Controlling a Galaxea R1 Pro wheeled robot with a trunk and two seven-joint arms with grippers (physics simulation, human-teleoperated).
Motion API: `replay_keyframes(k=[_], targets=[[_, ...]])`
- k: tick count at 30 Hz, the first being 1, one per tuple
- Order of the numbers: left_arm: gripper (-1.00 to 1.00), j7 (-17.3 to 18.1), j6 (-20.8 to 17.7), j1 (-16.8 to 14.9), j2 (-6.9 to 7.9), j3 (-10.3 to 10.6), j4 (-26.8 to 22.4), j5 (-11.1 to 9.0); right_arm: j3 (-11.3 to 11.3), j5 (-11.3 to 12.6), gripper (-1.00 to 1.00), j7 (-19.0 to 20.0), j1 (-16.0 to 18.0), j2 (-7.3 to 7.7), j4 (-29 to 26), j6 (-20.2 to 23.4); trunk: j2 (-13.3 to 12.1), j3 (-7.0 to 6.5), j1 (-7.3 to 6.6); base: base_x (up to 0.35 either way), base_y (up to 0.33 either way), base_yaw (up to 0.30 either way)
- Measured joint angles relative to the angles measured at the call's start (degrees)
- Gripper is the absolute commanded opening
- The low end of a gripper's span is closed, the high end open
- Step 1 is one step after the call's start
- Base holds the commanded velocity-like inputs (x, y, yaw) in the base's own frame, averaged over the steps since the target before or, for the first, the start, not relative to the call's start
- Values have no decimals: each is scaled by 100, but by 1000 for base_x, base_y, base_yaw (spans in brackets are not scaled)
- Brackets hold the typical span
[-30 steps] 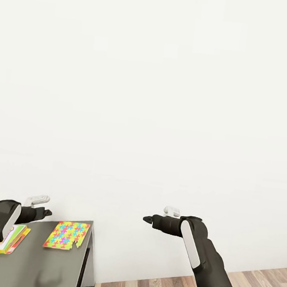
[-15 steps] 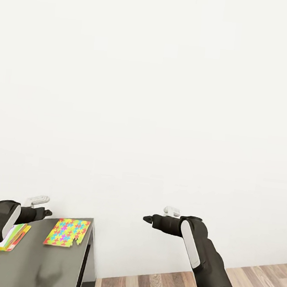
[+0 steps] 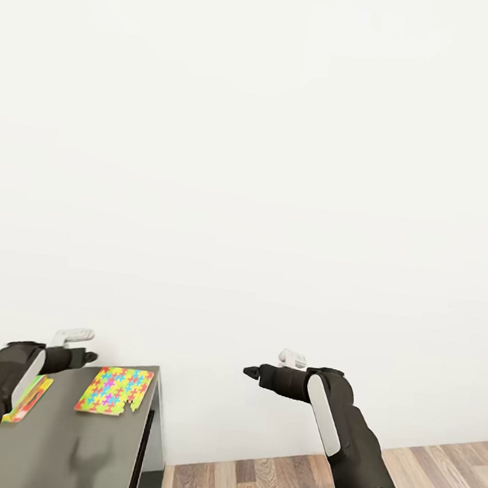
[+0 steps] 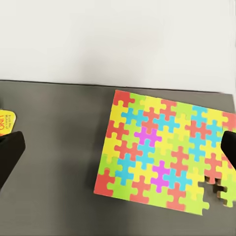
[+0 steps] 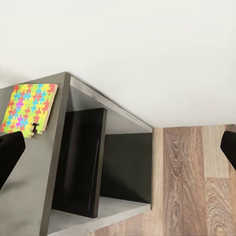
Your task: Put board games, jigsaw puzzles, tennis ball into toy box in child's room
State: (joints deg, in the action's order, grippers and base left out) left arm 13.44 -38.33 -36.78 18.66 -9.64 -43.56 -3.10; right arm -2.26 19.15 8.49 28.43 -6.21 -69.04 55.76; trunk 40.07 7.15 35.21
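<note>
A jigsaw puzzle [image 3: 114, 390] lies flat near the end of the dark table [image 3: 64, 450], under the left gripper [image 4: 118, 147], whose fingers are spread and empty, while the right gripper [image 5: 118, 145] hangs beyond the table, seemingly open too

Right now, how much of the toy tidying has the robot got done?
Nothing looks finished here. One jigsaw puzzle lies flat on the dark table, untouched, with another colourful flat toy beside it. The left hand hovers open above the puzzle; the right hand is empty.
</note>
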Motion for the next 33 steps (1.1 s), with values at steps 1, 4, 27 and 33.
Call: replay_keyframes(k=[1, 4, 27, 33], targets=[[100, 0, 32, 0, 0, 17, 1, 0, 0, 1, 100, 0, 0, 0, 0, 0, 0, 9, 0, 0, 0, 0], [100, 2, 137, 0, -1, 59, 1, -1, 0, 2, 100, 0, 0, -1, 0, 0, 0, 38, 0, 0, 0, 0], [100, 6, 372, 0, -162, 153, 3, 21, 0, 2, 100, 0, 0, -1, -6, -5, 0, 255, 0, 0, 0, 0], [100, 6, 389, 0, -183, 262, 2, 16, 0, 6, 100, 0, 0, -1, -13, -9, 1, 312, 0, 0, 0, 0]])
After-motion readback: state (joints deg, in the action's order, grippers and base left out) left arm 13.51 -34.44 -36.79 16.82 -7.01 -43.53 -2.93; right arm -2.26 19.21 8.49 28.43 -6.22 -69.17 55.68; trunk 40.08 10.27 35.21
